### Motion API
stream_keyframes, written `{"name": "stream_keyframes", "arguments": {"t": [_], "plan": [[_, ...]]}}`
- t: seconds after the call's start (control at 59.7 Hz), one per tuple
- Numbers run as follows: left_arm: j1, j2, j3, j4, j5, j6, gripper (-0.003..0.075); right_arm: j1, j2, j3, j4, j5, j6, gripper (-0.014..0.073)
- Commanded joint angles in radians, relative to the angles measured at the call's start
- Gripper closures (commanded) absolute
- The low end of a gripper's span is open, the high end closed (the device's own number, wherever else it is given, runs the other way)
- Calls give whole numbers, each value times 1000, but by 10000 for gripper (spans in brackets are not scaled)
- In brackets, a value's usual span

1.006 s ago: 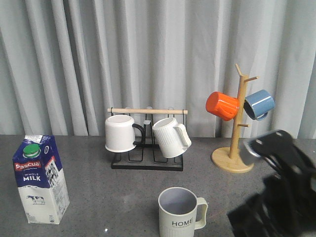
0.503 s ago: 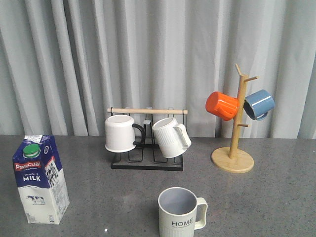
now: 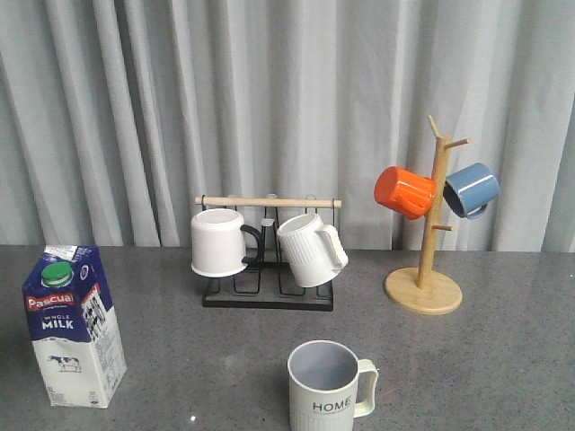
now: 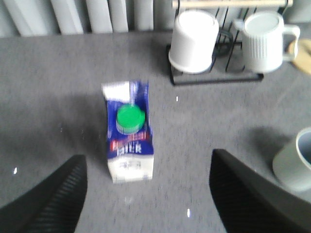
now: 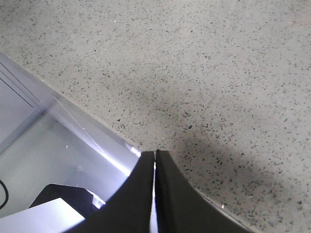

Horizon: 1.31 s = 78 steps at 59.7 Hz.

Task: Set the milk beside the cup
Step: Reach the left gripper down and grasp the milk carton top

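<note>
The milk carton [image 3: 74,327], dark blue over white with a green cap, stands upright at the table's left front. The HOME cup [image 3: 327,387] stands at the front centre, well apart from it. In the left wrist view the milk [image 4: 129,138] lies ahead of my open left gripper [image 4: 148,194], between the lines of its two fingers, and the cup [image 4: 295,160] shows at the edge. My right gripper [image 5: 155,160] is shut and empty over the table's edge. Neither arm shows in the front view.
A black rack [image 3: 268,294] with a wooden bar holds a plain white mug [image 3: 218,241] and a ribbed white mug [image 3: 311,250] at the back centre. A wooden mug tree [image 3: 424,289] with an orange mug [image 3: 404,192] and a blue mug [image 3: 471,189] stands back right.
The right arm, seen at the front right earlier, has withdrawn out of the front view. The milk and the cup have not moved.
</note>
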State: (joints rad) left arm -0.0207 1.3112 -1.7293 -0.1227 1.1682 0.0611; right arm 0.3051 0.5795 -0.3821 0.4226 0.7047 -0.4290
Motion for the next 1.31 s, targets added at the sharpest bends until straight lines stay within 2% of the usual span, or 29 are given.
{"name": "stream_keyframes", "arguments": {"t": [0.0,0.201,0.553,1.291], "plan": [[-2,71,-128,-42,-33,1,202,-2,1,-26,20,-56,-2,599],[-2,227,-231,-51,-3,0,202,-2,1,-26,20,-52,-2,599],[-2,393,-231,-51,-11,-1,203,-2,1,-26,20,-50,-2,599],[-2,431,-230,19,-23,-9,203,-2,1,-26,20,-50,-2,599]]}}
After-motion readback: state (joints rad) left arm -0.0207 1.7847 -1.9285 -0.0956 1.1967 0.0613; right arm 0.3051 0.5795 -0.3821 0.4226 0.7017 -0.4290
